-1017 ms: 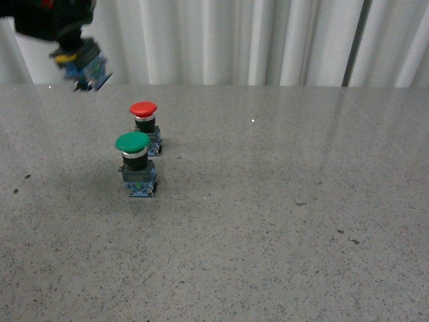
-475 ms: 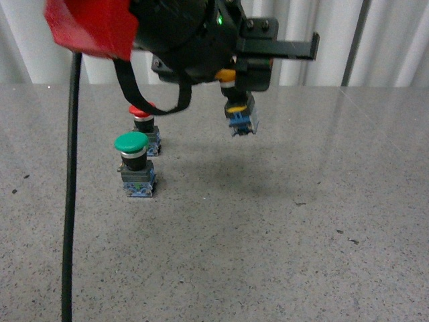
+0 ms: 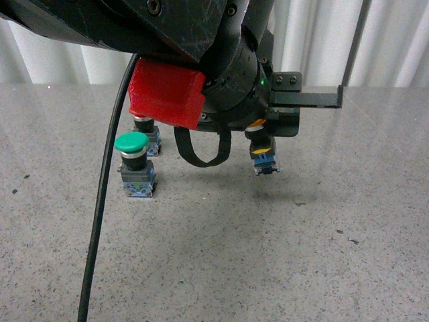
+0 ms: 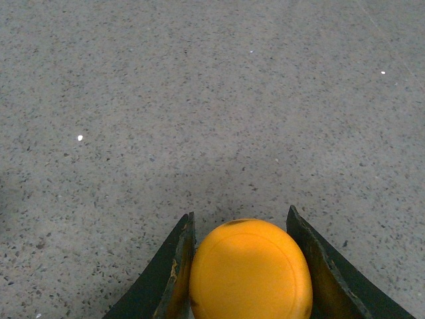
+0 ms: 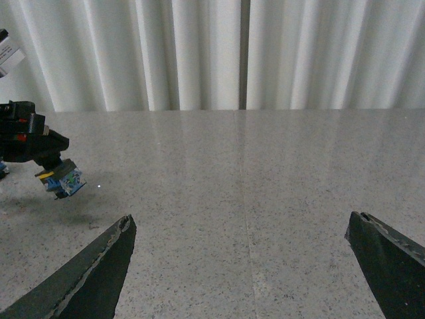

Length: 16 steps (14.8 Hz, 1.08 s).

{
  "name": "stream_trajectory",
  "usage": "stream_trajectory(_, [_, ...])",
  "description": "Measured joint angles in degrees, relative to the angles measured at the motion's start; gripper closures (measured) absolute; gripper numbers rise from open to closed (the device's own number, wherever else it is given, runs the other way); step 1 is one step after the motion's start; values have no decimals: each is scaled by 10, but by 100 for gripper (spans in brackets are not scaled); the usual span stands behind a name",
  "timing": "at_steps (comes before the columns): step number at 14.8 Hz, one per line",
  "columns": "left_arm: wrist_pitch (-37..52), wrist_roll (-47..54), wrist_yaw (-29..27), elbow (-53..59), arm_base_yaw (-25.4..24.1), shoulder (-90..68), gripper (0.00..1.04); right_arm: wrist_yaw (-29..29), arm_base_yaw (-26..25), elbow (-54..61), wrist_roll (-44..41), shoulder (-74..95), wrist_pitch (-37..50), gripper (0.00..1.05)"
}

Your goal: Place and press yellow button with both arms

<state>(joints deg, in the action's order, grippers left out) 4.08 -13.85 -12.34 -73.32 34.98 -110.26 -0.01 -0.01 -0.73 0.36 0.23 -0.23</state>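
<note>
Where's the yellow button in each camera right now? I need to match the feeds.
Front view: yellow button hangs under the left arm, mid-picture, right of the green button.
Left wrist view: yellow button's cap sits between the fingers, close up.
Right wrist view: yellow button is small and tilted, held clear of the table.
Shared landmark: the speckled grey table.

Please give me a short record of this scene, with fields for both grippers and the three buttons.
left gripper: shut on the yellow button
yellow button: tilted, above the table, not set down
right gripper: open, holding nothing
green button: upright on the table
red button: behind the green button, partly hidden by the left arm
</note>
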Motion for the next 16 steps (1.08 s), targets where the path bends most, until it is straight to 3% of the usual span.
stream_trajectory(2, [4, -19, -24, 5, 16, -2, 71, 0, 0, 0, 0, 0, -1, 7])
stream_trajectory(6, [4, -30, -21, -1, 33, -30, 71, 0, 0, 0, 0, 0, 0, 7])
stream_trajectory(11, [8, -31, -44, -1, 27, -30, 70, 0, 0, 0, 0, 0, 0, 7])
stream_trajectory(16, [15, -26, -45, 0, 26, -30, 26, 0, 0, 0, 0, 0, 0, 7])
